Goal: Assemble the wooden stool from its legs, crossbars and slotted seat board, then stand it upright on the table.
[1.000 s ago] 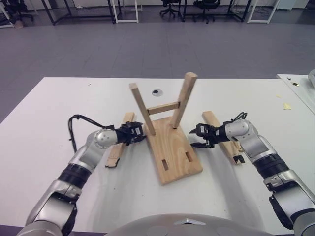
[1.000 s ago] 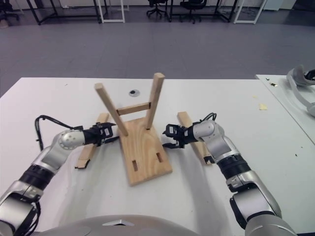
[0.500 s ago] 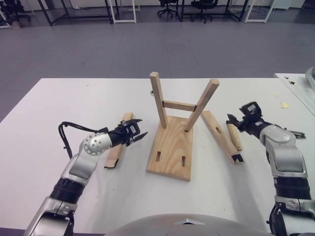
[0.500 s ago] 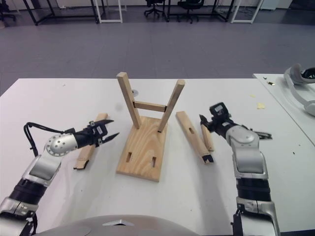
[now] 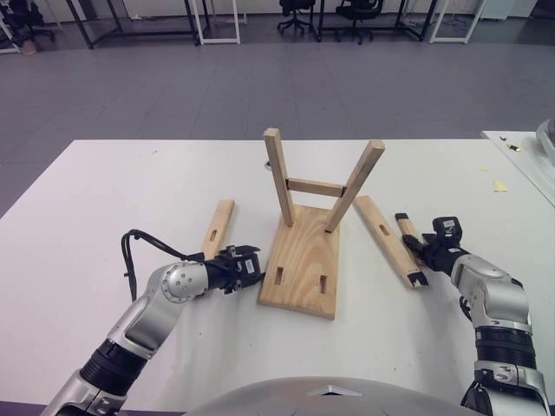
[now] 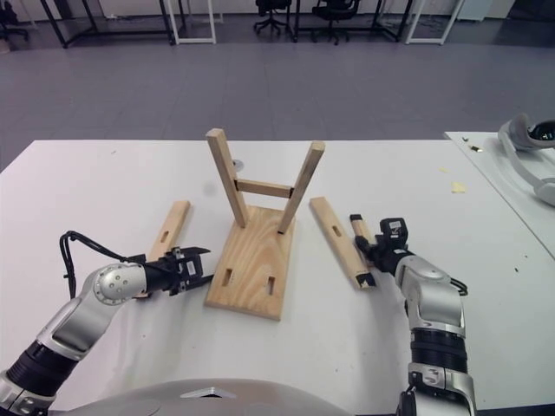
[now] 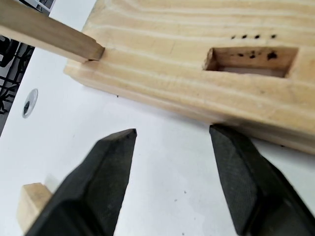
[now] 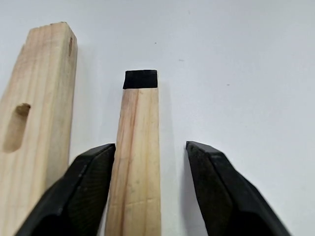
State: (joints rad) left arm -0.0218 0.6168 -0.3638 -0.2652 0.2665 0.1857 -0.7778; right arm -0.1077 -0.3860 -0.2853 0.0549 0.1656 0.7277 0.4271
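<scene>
A white table (image 5: 104, 199) holds a half-built wooden stool lying upside down. The seat board (image 5: 305, 256) lies flat near the middle of the table. Two legs stand up from its far end, the left leg (image 5: 279, 178) and the right leg (image 5: 355, 184), both leaning slightly outward. A short crossbar (image 5: 316, 186) joins them partway up. At the near end of the board two slots (image 5: 278, 276) are unfilled.

A loose leg (image 5: 218, 227) lies flat on the table to the left of the board, and its near end runs behind the left arm. To the right of the board lies another loose leg (image 5: 386, 241), with a slot in its side and a black cap at its near end. Just beside it, farther right, lies a shorter stick (image 5: 406, 229).

The left gripper (image 5: 251, 267) sits low over the table at the board's near left corner. Its black fingers (image 7: 106, 167) are spread apart and hold nothing. One fingertip is right at the board's edge, close to an unfilled slot.

The right gripper (image 8: 150, 146) is low over the shorter stick (image 8: 139, 113), which ends in a black cap. Its fingers are apart, one on each side of the stick, not clamped on it.
</scene>
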